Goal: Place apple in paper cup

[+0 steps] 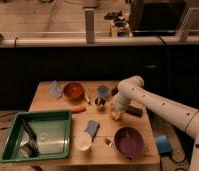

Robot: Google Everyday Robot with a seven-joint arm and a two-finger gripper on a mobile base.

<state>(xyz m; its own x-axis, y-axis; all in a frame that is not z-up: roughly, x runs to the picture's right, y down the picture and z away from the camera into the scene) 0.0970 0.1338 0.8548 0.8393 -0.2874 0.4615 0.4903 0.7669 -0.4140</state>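
Note:
The apple [117, 116] is a small yellow-orange fruit on the wooden table [53, 102], right of centre. My gripper [115, 112] is directly on top of it, at the end of the white arm that reaches in from the right. The gripper partly covers the apple. The paper cup [83, 141] is small and white. It stands upright near the table's front edge, to the front left of the apple and left of the purple bowl [129, 141].
A green tray [13, 131] holding utensils sits at the front left. An orange bowl [73, 91], a carrot [78, 109], a metal cup [99, 103] and a blue-grey cup [103, 91] stand left of the gripper. A blue sponge [92, 127] lies by the paper cup. A dark object [134, 111] lies right of the gripper.

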